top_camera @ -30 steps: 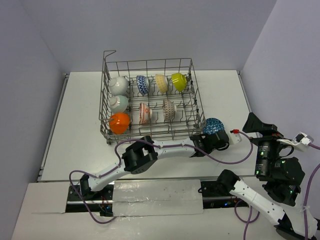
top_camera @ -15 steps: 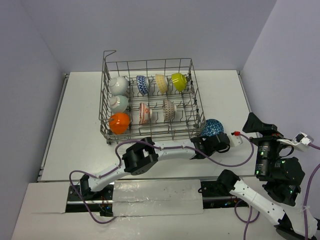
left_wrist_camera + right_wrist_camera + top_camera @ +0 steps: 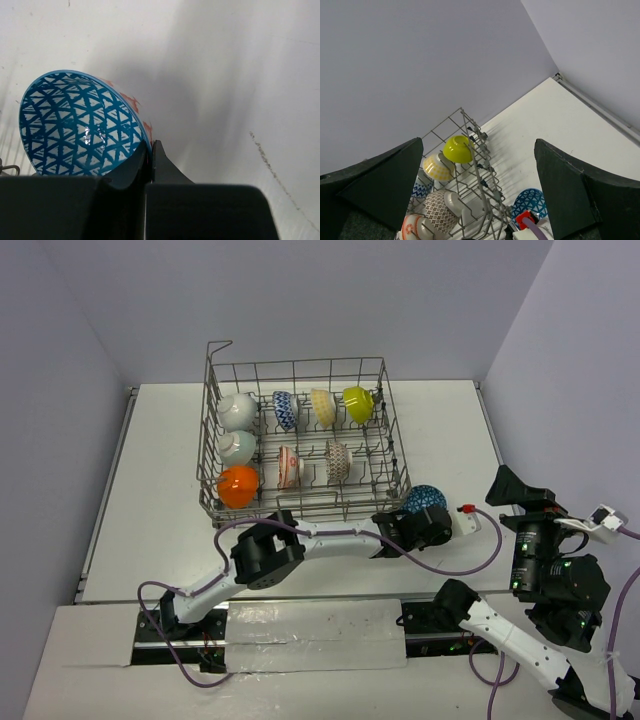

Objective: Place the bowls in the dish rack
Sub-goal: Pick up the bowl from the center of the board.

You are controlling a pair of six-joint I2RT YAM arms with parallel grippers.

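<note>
A dark-blue patterned bowl (image 3: 425,500) (image 3: 75,125) (image 3: 530,202) sits tilted just off the dish rack's near right corner. My left gripper (image 3: 412,527) (image 3: 150,146) is shut on its rim, one finger inside and one outside. The grey wire dish rack (image 3: 300,366) (image 3: 470,130) holds several bowls on edge: lime (image 3: 358,403) (image 3: 457,149), pale yellow (image 3: 322,406), blue-white (image 3: 285,410), two white (image 3: 237,411), red-white (image 3: 289,466), grey patterned (image 3: 338,460) and orange (image 3: 238,486). My right gripper (image 3: 520,495) (image 3: 477,145) hangs open and empty, raised at the right.
A white block with a red tip (image 3: 468,515) and a purple cable lie beside the held bowl. Grey walls close in the white table (image 3: 440,430) at the back and both sides.
My left gripper has shut on the dark-blue bowl's rim and drawn it slightly toward the near left. The right arm has not moved.
</note>
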